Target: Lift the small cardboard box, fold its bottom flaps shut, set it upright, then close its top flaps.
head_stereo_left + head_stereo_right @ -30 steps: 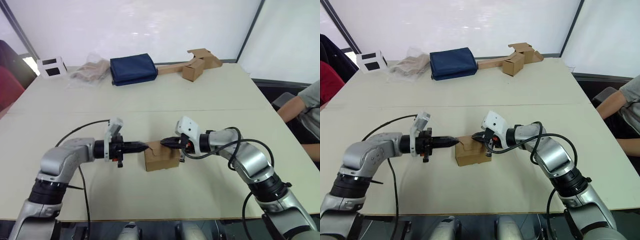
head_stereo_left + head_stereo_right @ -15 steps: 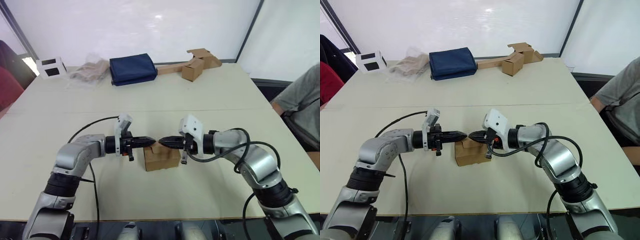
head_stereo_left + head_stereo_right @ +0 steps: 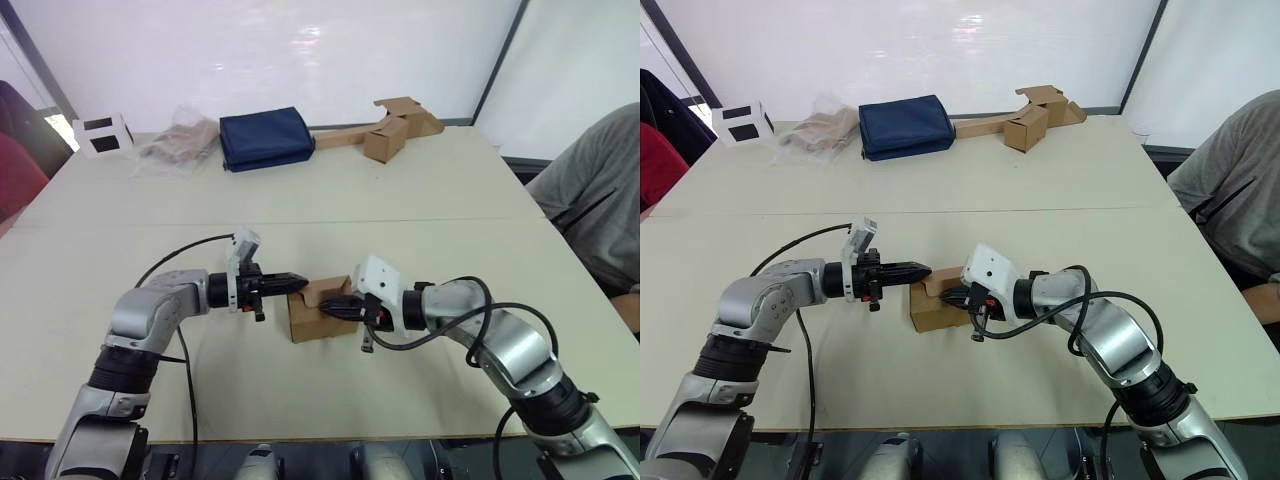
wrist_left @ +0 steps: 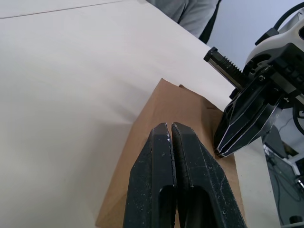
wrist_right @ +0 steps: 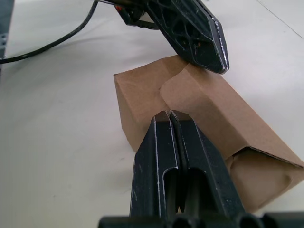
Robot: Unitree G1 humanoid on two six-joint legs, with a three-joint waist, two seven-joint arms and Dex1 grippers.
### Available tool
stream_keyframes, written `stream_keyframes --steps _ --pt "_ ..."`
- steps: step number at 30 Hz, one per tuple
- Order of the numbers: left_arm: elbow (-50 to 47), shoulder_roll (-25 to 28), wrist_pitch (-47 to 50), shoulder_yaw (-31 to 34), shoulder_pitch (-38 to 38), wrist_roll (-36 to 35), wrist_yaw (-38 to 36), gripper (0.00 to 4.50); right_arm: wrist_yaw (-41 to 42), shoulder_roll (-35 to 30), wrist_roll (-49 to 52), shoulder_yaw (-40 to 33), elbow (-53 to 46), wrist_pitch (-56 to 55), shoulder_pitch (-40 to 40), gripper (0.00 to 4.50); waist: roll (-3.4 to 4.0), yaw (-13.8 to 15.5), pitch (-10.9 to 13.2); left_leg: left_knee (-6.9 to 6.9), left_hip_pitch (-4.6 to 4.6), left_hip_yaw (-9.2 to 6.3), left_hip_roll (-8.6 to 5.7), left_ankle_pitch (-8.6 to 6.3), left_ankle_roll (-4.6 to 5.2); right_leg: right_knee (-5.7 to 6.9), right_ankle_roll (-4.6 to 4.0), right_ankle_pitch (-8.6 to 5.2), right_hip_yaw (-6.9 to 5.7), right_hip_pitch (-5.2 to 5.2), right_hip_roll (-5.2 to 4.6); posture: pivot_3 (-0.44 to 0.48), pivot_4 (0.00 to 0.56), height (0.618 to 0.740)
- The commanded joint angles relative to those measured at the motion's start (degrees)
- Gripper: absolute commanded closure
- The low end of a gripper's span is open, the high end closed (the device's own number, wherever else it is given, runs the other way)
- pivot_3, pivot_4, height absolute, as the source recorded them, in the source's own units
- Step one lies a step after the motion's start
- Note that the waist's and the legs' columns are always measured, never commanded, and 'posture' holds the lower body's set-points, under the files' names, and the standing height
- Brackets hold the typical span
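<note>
At the near middle of the table [image 3: 120,200], the small cardboard box [image 3: 322,317] sits upright between the two arms, well apart from the clutter along the far edge. To its left, the left gripper [image 3: 296,284] reaches in level with the tabletop, its two black fingers pressed together on nothing, the tips over the box's top left edge; the left wrist view looks straight down those shut fingers [image 4: 171,142] onto the brown top panel. On the box itself, the top flaps [image 5: 209,109] are partly down: one notched panel lies folded across the top while another, on the side toward the right arm, stands ajar and leaves a gap. To the right, the right gripper [image 3: 338,307] is also clenched empty, its tips on or just over the middle of the box's top, a little lower than the left one. Both grippers sit about equally near and point at each other across the box, so the coming move looks to be a push down and inward on the raised flap, which lies nearest the right gripper
</note>
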Motion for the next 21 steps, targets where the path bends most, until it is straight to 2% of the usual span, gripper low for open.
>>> stream_keyframes --steps 1,7,12,21 --pt "-0.6 0.2 -0.9 1.0 0.4 -0.1 -0.5 4.41 -0.6 0.6 -1.9 0.7 1.0 -1.6 -1.3 4.50 0.00 0.0 0.0 0.00 0.00 0.00 0.00 0.00 0.00 0.00 0.00 0.00 0.00 0.00 0.00 0.000 0.150 0.740" --pt "-0.4 0.0 -1.1 1.2 0.5 -0.2 -0.4 4.41 -0.6 0.9 -3.5 1.4 2.4 -2.8 -1.4 4.50 0.00 0.0 0.0 0.00 0.00 0.00 0.00 0.00 0.00 0.00 0.00 0.00 0.00 0.00 0.00 0.000 0.150 0.740" --pt "-2.3 0.8 -3.4 -2.1 1.5 2.5 -1.4 4.41 0.2 0.8 -3.2 1.1 1.9 -2.7 -1.4 4.50 0.00 0.0 0.0 0.00 0.00 0.00 0.00 0.00 0.00 0.00 0.00 0.00 0.00 0.00 0.00 0.000 0.150 0.740" --pt "-3.4 1.9 -5.1 -4.1 1.3 5.5 -2.2 4.41 1.0 0.9 -1.8 0.2 0.9 -1.4 -1.1 4.50 0.00 0.0 0.0 0.00 0.00 0.00 0.00 0.00 0.00 0.00 0.00 0.00 0.00 0.01 0.00 0.000 0.150 0.740"
